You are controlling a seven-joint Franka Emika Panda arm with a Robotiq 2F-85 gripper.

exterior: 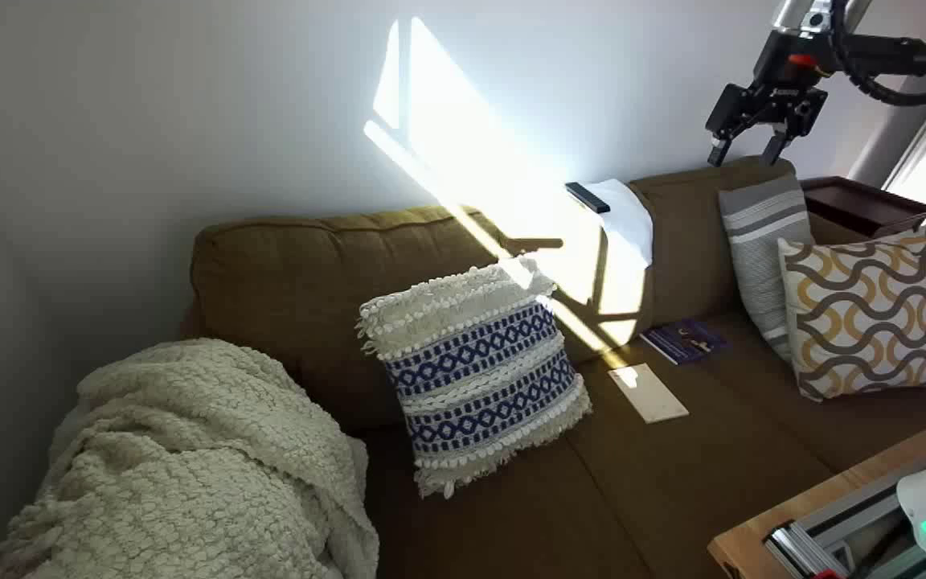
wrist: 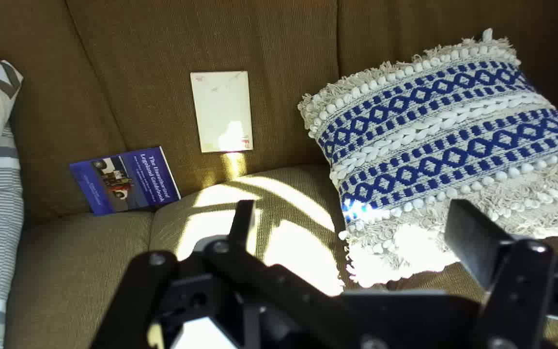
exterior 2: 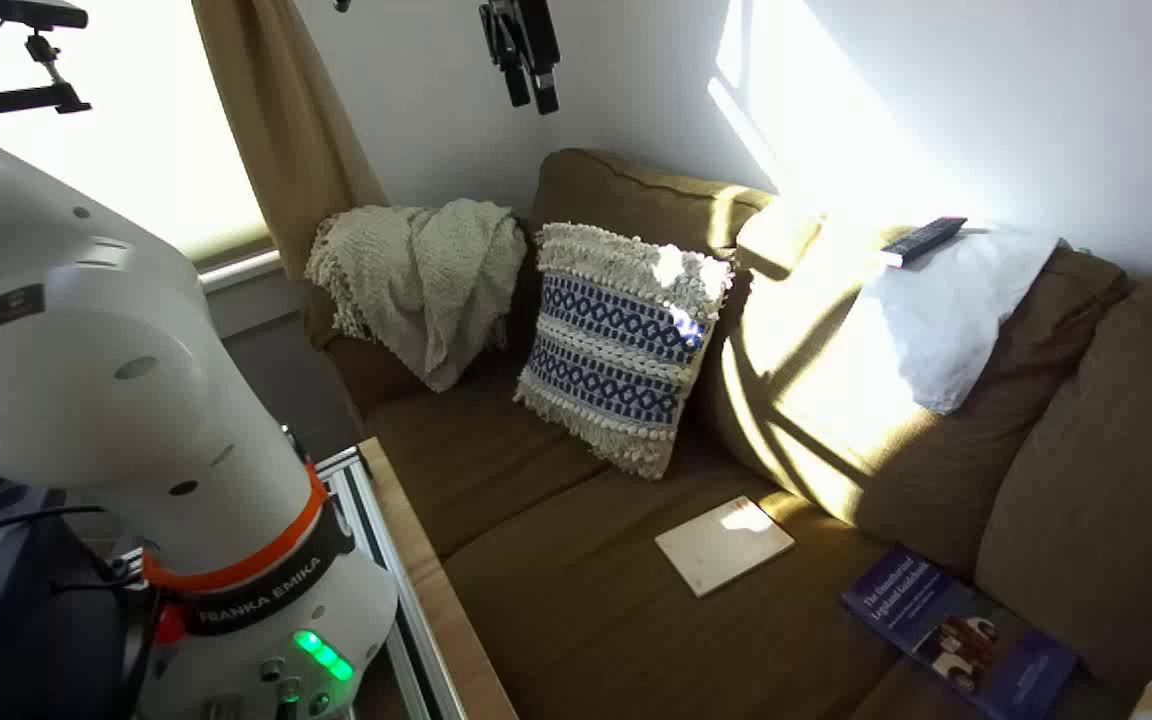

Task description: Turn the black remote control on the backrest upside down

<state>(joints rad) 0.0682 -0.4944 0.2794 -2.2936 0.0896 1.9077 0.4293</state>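
The black remote control point(exterior: 587, 197) lies on a white cloth point(exterior: 629, 229) draped over the top of the brown sofa's backrest point(exterior: 334, 249). In an exterior view the remote point(exterior 2: 924, 241) shows its dark button face upward, with a glaring near end. The backrest point(exterior 2: 1066, 310) is partly sunlit. My gripper point(exterior: 744, 153) is open and empty, in the air above the sofa and apart from the remote; it also shows in an exterior view point(exterior 2: 533, 100). In the wrist view the open fingers point(wrist: 351, 213) have nothing between them, and the remote is not visible.
A blue-and-white fringed cushion point(exterior: 483, 378) leans on the backrest. A cream panel point(exterior 2: 724, 545) and purple book point(exterior 2: 961, 630) lie on the seat. A fleecy blanket point(exterior: 206, 450), striped cushion point(exterior: 768, 249), wavy-patterned cushion point(exterior: 865, 314) and dark tray point(exterior: 865, 205) are around. The wall stands behind.
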